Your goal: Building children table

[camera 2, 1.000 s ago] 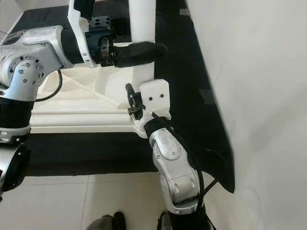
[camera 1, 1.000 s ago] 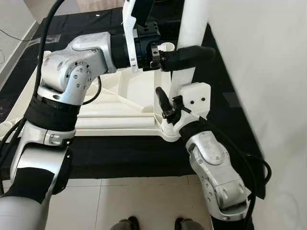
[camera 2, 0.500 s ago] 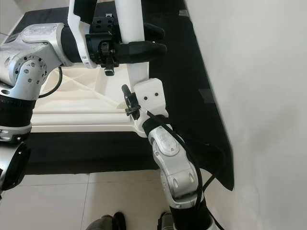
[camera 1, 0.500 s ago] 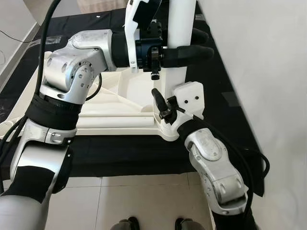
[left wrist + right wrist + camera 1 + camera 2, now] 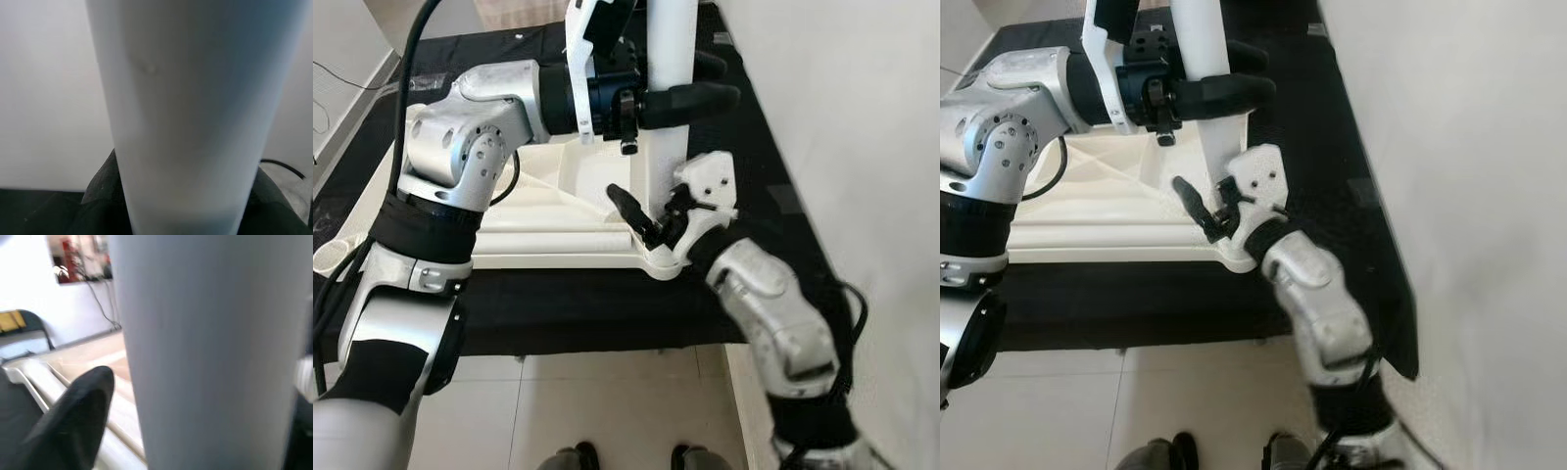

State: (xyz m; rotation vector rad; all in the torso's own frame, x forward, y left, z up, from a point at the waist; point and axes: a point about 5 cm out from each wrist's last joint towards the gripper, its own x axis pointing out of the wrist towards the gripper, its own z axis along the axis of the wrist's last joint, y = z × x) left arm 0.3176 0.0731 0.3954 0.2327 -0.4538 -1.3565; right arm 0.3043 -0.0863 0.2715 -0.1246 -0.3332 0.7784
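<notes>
The white table top [image 5: 548, 257] lies upside down on a black cloth [image 5: 558, 313]. A white round leg [image 5: 671, 59] stands upright at its near right corner. My left gripper [image 5: 720, 80] is shut on the leg high up, one finger in front and one behind. The leg [image 5: 190, 122] is close up in the left wrist view. My right gripper [image 5: 651, 211] is open low at the leg's foot. One black finger [image 5: 628, 213] points left, apart from the leg. In the right wrist view that finger [image 5: 78, 416] stands clear of the leg [image 5: 210, 352].
A white wall [image 5: 842, 117] runs close along the right side. Tiled floor [image 5: 607, 401] lies in front of the cloth. A small white ring-shaped socket [image 5: 331, 257] sits at the table top's near left corner.
The leg is still upright, and my left gripper is still closed round it. My right forearm has swung out to the right, and its finger has moved left, away from the leg.
</notes>
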